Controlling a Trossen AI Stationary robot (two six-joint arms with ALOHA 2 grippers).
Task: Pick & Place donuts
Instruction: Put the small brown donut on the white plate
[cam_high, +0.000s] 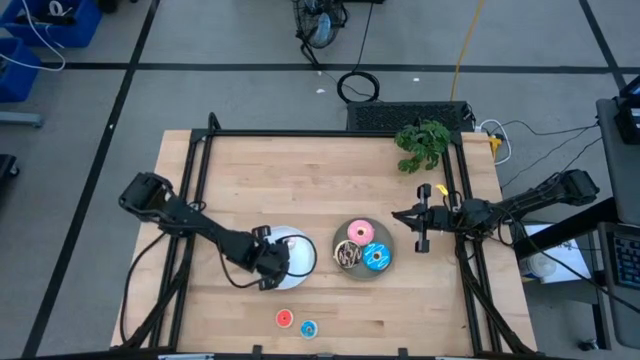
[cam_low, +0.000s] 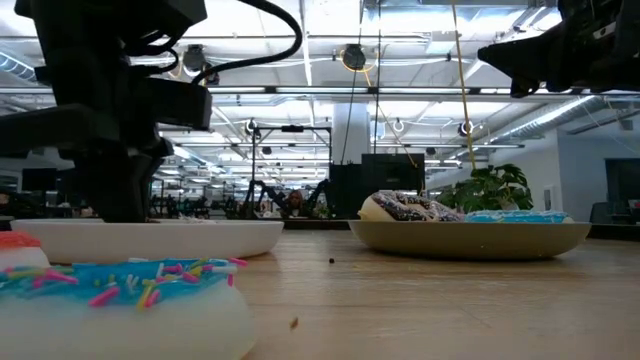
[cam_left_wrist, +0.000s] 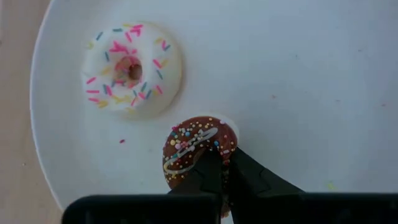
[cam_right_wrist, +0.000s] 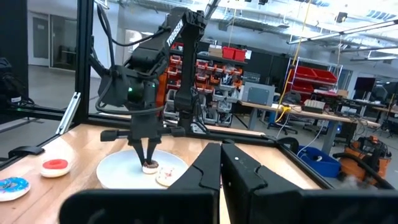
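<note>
My left gripper (cam_left_wrist: 225, 157) is over the round white plate (cam_high: 300, 246), shut on the tiny brown donut (cam_left_wrist: 194, 148). The tiny white-pink donut (cam_left_wrist: 130, 67) lies flat on that plate beside it. The grey plate (cam_high: 388, 268) holds the pink donut (cam_high: 359, 233), the brown streaked donut (cam_high: 348, 256) and the blue white-streaked donut (cam_high: 377, 258). The tiny red donut (cam_high: 284, 318) and tiny blue donut (cam_high: 308, 328) lie on the table near its near edge. My right gripper (cam_high: 397, 215) hovers shut to the right of the grey plate. My left gripper pinches the tiny brown donut by one side of its ring (cam_left_wrist: 211, 142) between its two fingers, which come from above, pointing down. The donut is tilted, its sprinkled face showing. It sits at the white plate's surface (cam_right_wrist: 149, 166); whether it rests there or hangs just above, I cannot tell.
A green plant sprig (cam_high: 423, 143) lies at the table's far right corner. A black frame (cam_high: 200, 170) runs along the table's sides. Bare wood lies between the plates and the far edge.
</note>
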